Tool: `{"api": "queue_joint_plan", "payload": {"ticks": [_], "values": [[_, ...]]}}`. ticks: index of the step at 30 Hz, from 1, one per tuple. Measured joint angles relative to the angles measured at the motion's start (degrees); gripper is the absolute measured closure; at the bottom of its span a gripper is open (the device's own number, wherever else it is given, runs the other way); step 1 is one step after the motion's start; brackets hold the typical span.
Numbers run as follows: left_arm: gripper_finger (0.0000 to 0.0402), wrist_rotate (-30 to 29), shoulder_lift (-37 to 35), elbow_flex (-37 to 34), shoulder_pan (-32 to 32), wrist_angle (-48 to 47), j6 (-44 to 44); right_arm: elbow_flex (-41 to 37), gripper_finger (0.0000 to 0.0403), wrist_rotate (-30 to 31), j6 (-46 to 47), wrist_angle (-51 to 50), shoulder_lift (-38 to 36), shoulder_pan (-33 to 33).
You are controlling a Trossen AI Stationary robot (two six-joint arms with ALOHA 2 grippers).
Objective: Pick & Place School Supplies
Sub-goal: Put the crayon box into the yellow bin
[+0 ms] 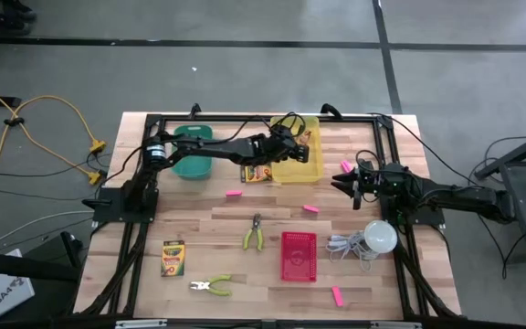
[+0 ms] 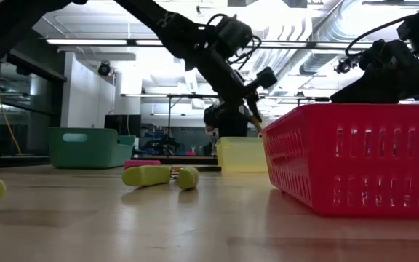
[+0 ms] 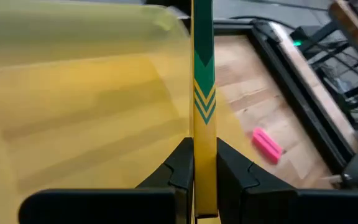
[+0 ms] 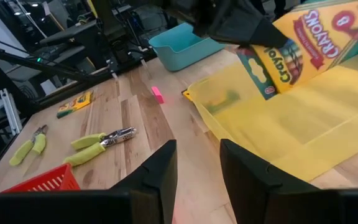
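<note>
My left gripper (image 1: 288,139) is shut on a yellow-and-green crayon box (image 4: 303,43) over the yellow bin (image 1: 299,157). The left wrist view shows that box edge-on (image 3: 204,93). A second crayon box (image 1: 258,172) lies flat on the table against the bin's left wall, and a third (image 1: 172,259) lies near the left front. Pink erasers lie on the table (image 1: 234,193), (image 1: 310,208), (image 1: 345,166), (image 1: 336,295). My right gripper (image 1: 347,183) hovers open right of the bin, its fingers (image 4: 160,168) apart and touching nothing. My left gripper pinches the crayon box between its two fingers (image 3: 182,168), one on each flat face, at one end of the box (image 4: 257,53). The rest of the box sticks out past the fingertips. It is lifted clear and tilted above the yellow bin's open top.
A teal bin (image 1: 193,151) stands at the far left and a red basket (image 1: 299,256) near the front middle. Two green-handled pliers (image 1: 253,233), (image 1: 213,286) lie on the wood. A white bulb with coiled cord (image 1: 377,238) sits below the right arm. A black frame borders the table.
</note>
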Motion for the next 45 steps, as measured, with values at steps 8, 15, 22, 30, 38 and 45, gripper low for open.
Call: {"api": "queue_joint_plan", "payload": {"ticks": [8, 15, 22, 30, 38, 45], "values": [[0.0371, -0.35, 0.00, 0.00, 1.86, -2.75, -1.89, 0.00, 0.0292, 0.01, 0.00, -0.01, 0.00, 0.01], [0.0371, 0.03, 0.00, 0.49, 2.70, -5.88, -2.15, 0.00, 0.0292, -0.01, 0.00, 0.02, 0.00, 0.01], [0.0371, -0.30, 0.00, 3.64, 3.17, -13.63, -3.08, 0.00, 0.0292, -0.01, 0.00, 0.02, 0.00, 0.01], [0.0371, -0.53, 0.00, 3.74, 3.13, -15.70, -3.50, 0.00, 0.0292, -0.01, 0.00, 0.02, 0.00, 0.01], [0.0371, 2.95, 0.00, 3.74, 3.50, -16.47, -3.04, 0.00, 0.0292, -0.01, 0.00, 0.03, 0.00, 0.00], [0.0371, 2.43, 0.00, 3.74, 3.66, -20.61, -4.60, 0.00, 0.0292, -0.01, 0.00, 0.04, 0.00, 0.00]]}}
